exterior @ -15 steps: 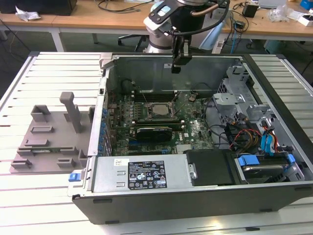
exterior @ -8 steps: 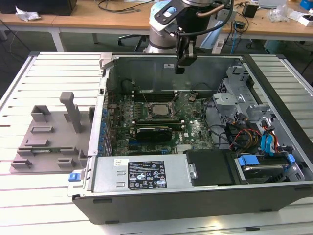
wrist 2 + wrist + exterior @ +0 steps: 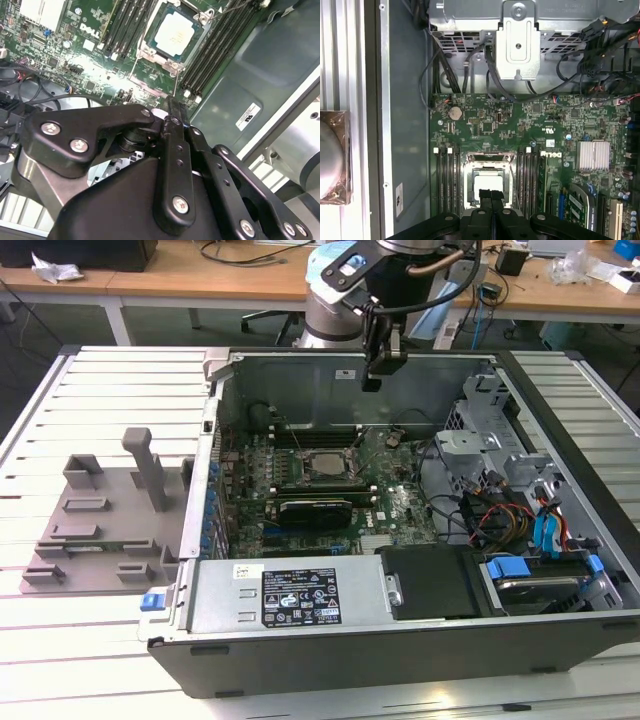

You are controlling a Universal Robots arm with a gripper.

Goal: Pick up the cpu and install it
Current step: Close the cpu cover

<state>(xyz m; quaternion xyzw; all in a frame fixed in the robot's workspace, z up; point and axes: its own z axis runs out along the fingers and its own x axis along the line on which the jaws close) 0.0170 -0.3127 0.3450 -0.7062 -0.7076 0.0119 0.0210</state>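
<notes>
not much here is actually legible. the biggest piece is a black label with white print and a row of tiny marks. it's stuck on the grey power supply cover, along the near side of the case in the exterior view, and the lines are too small to make out. just beside it is a small white sticker with dark print, also unreadable. in the first wrist view the motherboard has a white printed logo right by the memory slots. in the second wrist view a second sticker, white with a black mark, sits on the dark case wall. the cpu lid has faint print i can't read.
</notes>
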